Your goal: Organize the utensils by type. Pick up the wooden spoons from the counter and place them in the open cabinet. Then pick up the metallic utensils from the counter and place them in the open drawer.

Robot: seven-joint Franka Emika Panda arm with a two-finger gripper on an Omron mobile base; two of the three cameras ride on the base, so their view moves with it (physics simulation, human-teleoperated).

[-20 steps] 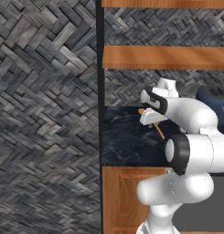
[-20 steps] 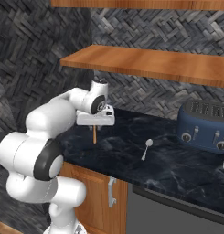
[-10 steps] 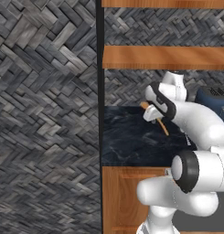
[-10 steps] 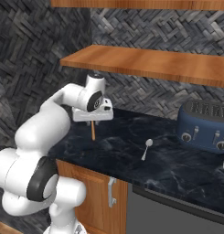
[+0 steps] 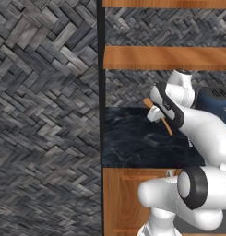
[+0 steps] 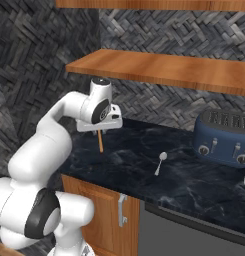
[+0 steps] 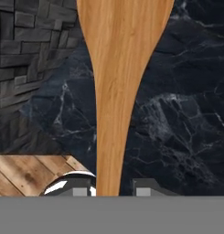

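Gripper (image 7: 112, 189): we see its fingers closed on the handle of a wooden spoon (image 7: 117, 87), which is held clear above the black counter (image 7: 177, 132). In the right base view the gripper (image 6: 100, 129) holds the wooden spoon (image 6: 100, 141) hanging down. Silver spoon (image 6: 160, 162): lying on the counter (image 6: 194, 182), well apart. Blue toaster (image 6: 224, 137): at the back. Wooden shelf (image 6: 164, 70): above.

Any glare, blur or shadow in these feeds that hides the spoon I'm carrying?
Hand view: wooden spoon sharp, evenly lit, grain clear, its bowl cropped at the top. Left base view: the arm covers part of the spoon. Right base view: handle hangs below the claw over the faintly glossy counter; no glare.
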